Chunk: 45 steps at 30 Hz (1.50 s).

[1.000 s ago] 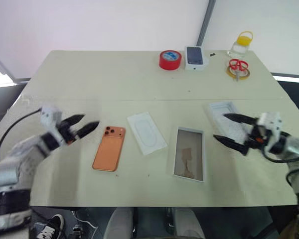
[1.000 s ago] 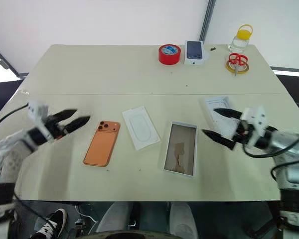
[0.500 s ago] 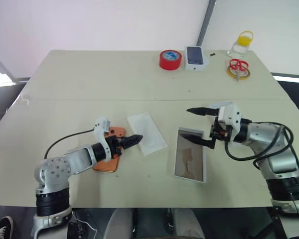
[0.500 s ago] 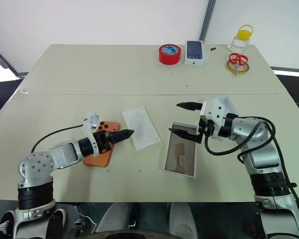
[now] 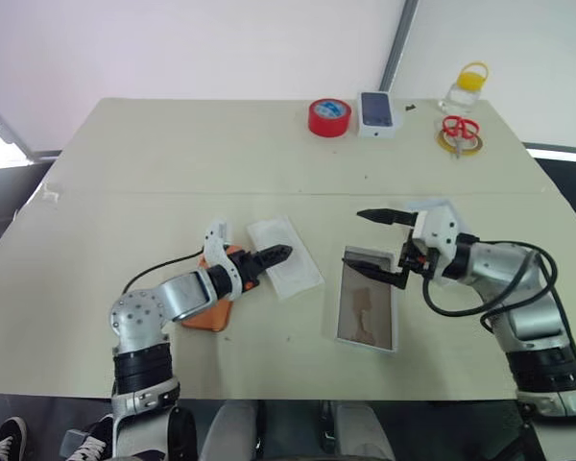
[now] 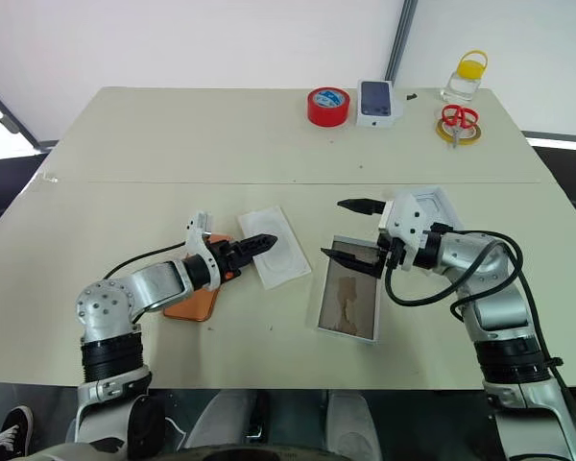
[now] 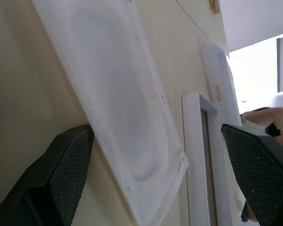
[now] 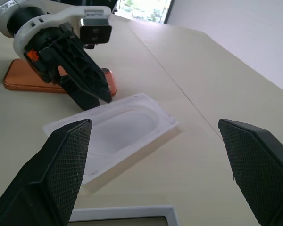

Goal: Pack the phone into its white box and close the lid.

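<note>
My left gripper [image 5: 278, 254] spread wide over the thin white oval-embossed card [image 5: 286, 255], flat glossy orange phone [image 5: 211, 315] beneath my wrist; my right gripper [image 5: 376, 244] wide above the shallow white box [image 5: 369, 311], brownish glossy floor; matte cream table [image 5: 221, 154]

left gripper [image 6: 259, 240] over white card [image 6: 276, 246], open

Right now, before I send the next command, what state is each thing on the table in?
phone: flat on the table, partly under the left arm, not in the box.
white box: open, empty.
lid: off, behind the right gripper.
white card: flat between phone and box.
left gripper: fingers open over the card's edge.
right gripper: fingers open, holding nothing.
</note>
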### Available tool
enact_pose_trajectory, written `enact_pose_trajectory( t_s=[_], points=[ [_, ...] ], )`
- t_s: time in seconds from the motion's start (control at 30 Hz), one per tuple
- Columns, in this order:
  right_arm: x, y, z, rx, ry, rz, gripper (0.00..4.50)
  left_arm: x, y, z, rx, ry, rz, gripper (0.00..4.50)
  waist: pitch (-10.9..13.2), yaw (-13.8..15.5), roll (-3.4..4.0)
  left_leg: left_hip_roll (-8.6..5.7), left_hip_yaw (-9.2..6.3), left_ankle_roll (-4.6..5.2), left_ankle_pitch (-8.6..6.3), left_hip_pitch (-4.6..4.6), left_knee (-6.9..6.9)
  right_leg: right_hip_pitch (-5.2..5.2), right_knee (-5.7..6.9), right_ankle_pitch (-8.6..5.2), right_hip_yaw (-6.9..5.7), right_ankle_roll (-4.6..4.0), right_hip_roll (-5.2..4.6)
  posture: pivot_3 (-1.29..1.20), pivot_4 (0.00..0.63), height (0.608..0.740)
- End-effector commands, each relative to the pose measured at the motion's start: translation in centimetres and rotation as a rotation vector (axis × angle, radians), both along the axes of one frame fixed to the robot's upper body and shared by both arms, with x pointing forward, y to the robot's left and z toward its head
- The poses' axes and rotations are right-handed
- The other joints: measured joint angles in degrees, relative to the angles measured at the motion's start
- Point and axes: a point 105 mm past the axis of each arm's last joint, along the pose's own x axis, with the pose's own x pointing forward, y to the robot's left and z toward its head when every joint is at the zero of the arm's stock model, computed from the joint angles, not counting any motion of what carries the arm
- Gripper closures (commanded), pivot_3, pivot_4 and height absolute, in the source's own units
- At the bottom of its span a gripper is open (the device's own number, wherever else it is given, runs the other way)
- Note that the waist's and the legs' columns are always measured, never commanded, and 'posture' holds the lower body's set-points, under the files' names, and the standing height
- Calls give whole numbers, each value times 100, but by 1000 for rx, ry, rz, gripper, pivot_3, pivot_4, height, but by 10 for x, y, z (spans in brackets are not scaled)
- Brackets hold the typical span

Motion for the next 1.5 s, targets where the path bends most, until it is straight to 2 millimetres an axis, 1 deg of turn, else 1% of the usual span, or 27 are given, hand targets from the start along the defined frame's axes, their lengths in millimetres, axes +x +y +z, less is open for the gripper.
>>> enact_pose_trajectory(
  t_s=[0.03, 0.1, 0.2, 0.23, 0.27, 0.3, 0.4, 0.47, 0.53, 0.6, 0.63, 0.77, 0.83, 0.9, 0.97, 1.0, 1.07, 1.17, 1.2, 1.23, 1.3, 1.4, 1.5],
  points=[
    [-6, -1, 15, 11, -72, -7, 0, -4, 6, -25, 28, 94, 23, 562, -2, -6, 2, 0, -1, 0, 0, 1, 0, 1, 1, 0, 0, 0, 0, 0, 150, 740],
    [-6, -5, 16, 13, -74, -21, 0, -6, 9, -29, 32, 111, 20, 1422, -3, -7, 3, 2, -5, -1, 1, 3, 0, 3, 0, -1, -1, -1, 2, 0, 150, 740],
    [-7, -9, 13, 0, -68, -30, 0, -5, 11, -29, 32, 113, 24, 3005, -3, -7, 3, 1, -5, -1, 0, 1, -1, 3, -4, -1, -1, -1, 2, 0, 150, 740],
    [-8, -10, 12, -6, -64, -30, 0, -4, 11, -29, 38, 108, 25, 3471, -4, -3, 5, 1, -5, -1, 0, 0, -1, 3, -5, -1, -1, -1, 1, 0, 150, 740],
    [-8, -11, 12, -9, -62, -30, 0, -4, 12, -28, 43, 105, 26, 4059, -7, -3, 9, -1, -5, -1, 0, 3, -1, 7, -6, -1, -1, -1, -1, 0, 150, 740],
    [-11, -12, 9, -22, -54, -23, 0, -2, 13, -26, 24, 100, 37, 4460, -10, -3, 12, -2, -5, -1, 0, 7, -1, 10, -6, -1, -1, -1, -2, 0, 150, 740],
    [-23, -18, 0, -54, -4, 2, 0, 0, 18, -22, 14, 85, 58, 4460, -11, -5, 14, -1, -12, 0, 0, 17, -1, 21, -6, -2, -6, -1, -1, 0, 150, 740],
    [-35, -17, -7, -48, 47, 33, 0, 0, 21, -21, 19, 84, 68, 4460, -11, -5, 14, 1, -14, 0, 0, 17, -3, 21, -7, -2, -7, -1, 0, 0, 150, 740],
    [-54, -4, -16, -22, 108, 99, 0, 3, 24, -18, 26, 57, 86, 4460, -11, -15, 14, 4, -13, 0, 0, 16, -3, 20, -7, -2, -7, 0, 3, 0, 150, 740],
    [-72, 11, -25, 17, 184, 156, 0, 6, 23, -9, -7, 26, 89, 4460, -11, -15, 14, 9, -15, 0, 0, 15, -6, 17, -6, -3, -7, -1, 6, 0, 150, 740],
    [-78, 16, -29, 16, 207, 171, 0, 7, 21, -4, -16, 6, 82, 4460, -11, -16, 14, 14, -14, -1, 0, 15, -5, 16, -6, -3, -7, -1, 10, 0, 150, 740],
    [-90, 23, -47, 5, 316, 173, 0, 12, 16, 19, -67, -60, 68, 4460, -5, -3, 3, 12, -15, -1, 0, 7, -3, 11, -7, -3, -9, 0, 7, 0, 150, 740],
    [-92, 20, -63, -71, 345, 162, 0, 14, 14, 27, -89, -75, 52, 4460, -2, 9, -3, 9, -16, -2, 0, 0, 0, 8, -8, -2, -11, -1, 4, 0, 150, 740],
    [-98, 15, -81, -181, 356, 177, 0, 14, 13, 31, -62, -93, 30, 4460, -1, 14, -3, 2, -16, -1, 0, -3, 0, 6, -9, -2, -11, 0, -2, 0, 150, 740],
    [-97, 12, -87, -202, 356, 170, 0, 15, 14, 31, -9, -107, 20, 4460, -1, 2, -6, -2, -16, -1, 0, -4, -1, 7, -15, -3, -11, 0, -3, 0, 150, 740],
    [-95, 10, -88, -198, 364, 162, 252, 16, 16, 29, 25, -101, 31, 4488, 0, -12, -7, -4, -16, -1, 0, -5, -2, 7, -17, -3, -11, 0, -3, 0, 150, 740],
    [-95, 4, -95, -261, 347, 169, 866, 16, 19, 25, 63, -89, 33, 4500, 2, -14, -9, -5, -13, -1, 0, -4, -2, 5, -16, -3, -6, 0, -3, 0, 150, 740],
    [-92, -6, -104, -321, 333, 158, 2344, 18, 20, 24, 98, -93, 28, 4500, 4, 1, -13, -5, -16, -1, 0, -2, -2, 6, -13, -2, -8, 1, -2, 0, 150, 740],
    [-91, -8, -105, -333, 321, 154, 2918, 18, 20, 26, 105, -104, 25, 4500, 4, 1, -14, -5, -17, -1, 0, -2, -2, 6, -13, -3, -9, 1, -2, 0, 150, 740],
    [-90, -8, -105, -331, 315, 157, 3380, 20, 22, 28, 118, -123, 33, 4500, 4, 1, -14, -5, -18, -1, 0, -2, -2, 6, -13, -3, -9, 1, -2, 0, 150, 740],
    [-89, -4, -99, -282, 313, 158, 4466, 24, 23, 30, 82, -119, 51, 4500, 5, 4, -17, -5, -19, -2, 0, -2, -2, 8, -14, -3, -10, 1, -1, 0, 150, 740],
    [-78, 2, -91, -260, 264, 151, 4466, 27, 21, 43, 3, -160, 27, 4500, 8, -3, -21, -5, -19, -2, 0, -3, -2, 7, -14, -2, -10, 1, -2, 0, 150, 740],
    [-63, 8, -89, -294, 192, 160, 4466, 32, 19, 70, -50, -246, 21, 4500, 17, -10, -36, -5, -19, -8, 4, -3, -2, 4, -12, -2, -10, 1, -1, 0, 150, 740]
  ],
)
